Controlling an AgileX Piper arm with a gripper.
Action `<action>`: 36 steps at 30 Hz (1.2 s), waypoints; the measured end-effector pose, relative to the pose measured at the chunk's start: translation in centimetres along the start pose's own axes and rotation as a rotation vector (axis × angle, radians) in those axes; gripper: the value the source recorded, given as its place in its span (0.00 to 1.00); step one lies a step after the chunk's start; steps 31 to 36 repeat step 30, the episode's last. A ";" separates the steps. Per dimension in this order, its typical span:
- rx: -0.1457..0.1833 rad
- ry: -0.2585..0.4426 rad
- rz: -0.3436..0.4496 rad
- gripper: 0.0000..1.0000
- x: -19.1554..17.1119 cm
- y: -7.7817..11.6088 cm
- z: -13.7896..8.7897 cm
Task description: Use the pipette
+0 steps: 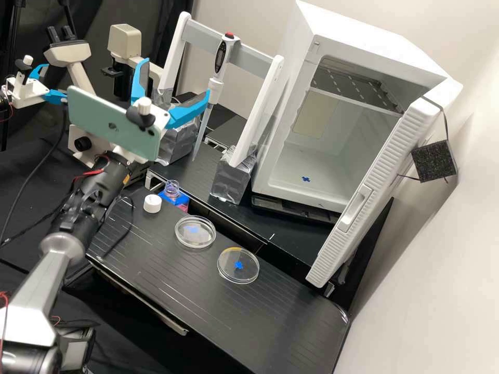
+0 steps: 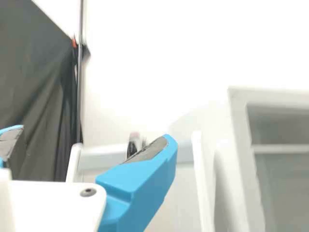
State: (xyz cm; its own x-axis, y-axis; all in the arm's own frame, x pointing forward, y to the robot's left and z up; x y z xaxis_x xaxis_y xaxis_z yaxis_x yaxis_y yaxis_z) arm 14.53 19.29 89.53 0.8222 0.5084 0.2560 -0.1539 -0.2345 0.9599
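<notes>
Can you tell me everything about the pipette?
The pipette has a whitish body that looks like plastic, with a red button on top and a dark oval panel below it. A long, narrow, pale tip tapers downward. It hangs nearly upright, slightly tilted, tip down, at the grey crossbar of a white stand, which seems to hold it. The open pincer has one blue finger in line with it, but still well short of it.

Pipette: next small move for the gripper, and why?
I'd probably shift the open gripper slightly sideways, toward the white cabinet, before advancing. The pipette hangs on its rack, and the wrist view has it lined up with one finger, partly hidden behind it, rather than centred between both.
</notes>
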 end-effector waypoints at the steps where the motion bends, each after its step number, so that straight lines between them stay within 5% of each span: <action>1: 0.008 0.005 0.006 1.00 -0.3 -0.2 0.3; 7: 0.057 -0.009 0.012 1.00 -1.2 -0.6 1.8; 20: 0.069 -0.052 0.028 1.00 -2.0 -0.7 3.8; 23: 0.063 -0.068 0.047 1.00 -2.0 -0.6 4.3; 30: -0.015 -0.148 0.139 1.00 -1.1 0.3 7.2; 36: -0.015 -0.148 0.139 1.00 -1.1 0.3 7.2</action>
